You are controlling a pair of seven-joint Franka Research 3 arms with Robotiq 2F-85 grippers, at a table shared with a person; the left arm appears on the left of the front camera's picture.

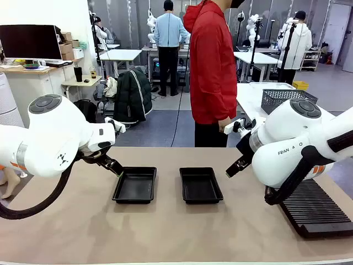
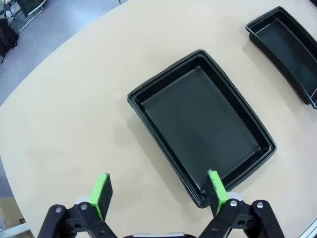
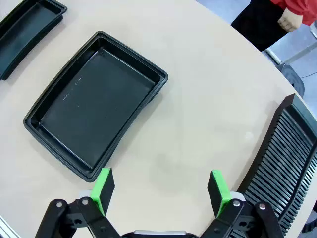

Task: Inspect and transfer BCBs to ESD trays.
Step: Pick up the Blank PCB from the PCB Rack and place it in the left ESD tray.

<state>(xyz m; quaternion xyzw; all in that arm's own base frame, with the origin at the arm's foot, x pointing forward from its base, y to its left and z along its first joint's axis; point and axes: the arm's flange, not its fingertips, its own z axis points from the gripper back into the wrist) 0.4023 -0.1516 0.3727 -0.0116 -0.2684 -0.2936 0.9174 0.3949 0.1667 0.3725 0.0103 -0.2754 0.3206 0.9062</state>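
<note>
1. Front view: the left gripper [image 1: 115,168], black with green pads, hangs at 10 o'clock of the left tray [image 1: 135,185], a shallow black rectangular plastic tray. The right gripper [image 1: 233,168] hangs at 2 o'clock of the right tray [image 1: 200,185], its twin. Both floors are bare.
2. Left wrist view: the left gripper [image 2: 158,191] is spread wide, nothing between the pads. The left tray [image 2: 198,119] lies at 12 o'clock and the right tray [image 2: 287,44] at 2.
3. Right wrist view: the right gripper [image 3: 161,186] is wide and empty too. The right tray [image 3: 94,104] is at 10 o'clock, and a long black ribbed slotted rack [image 3: 282,163] at 4.
4. This looks like the opening step, with no BCB in hand. The next move calls for getting one, checking it, then laying it flat in a tray.
</note>
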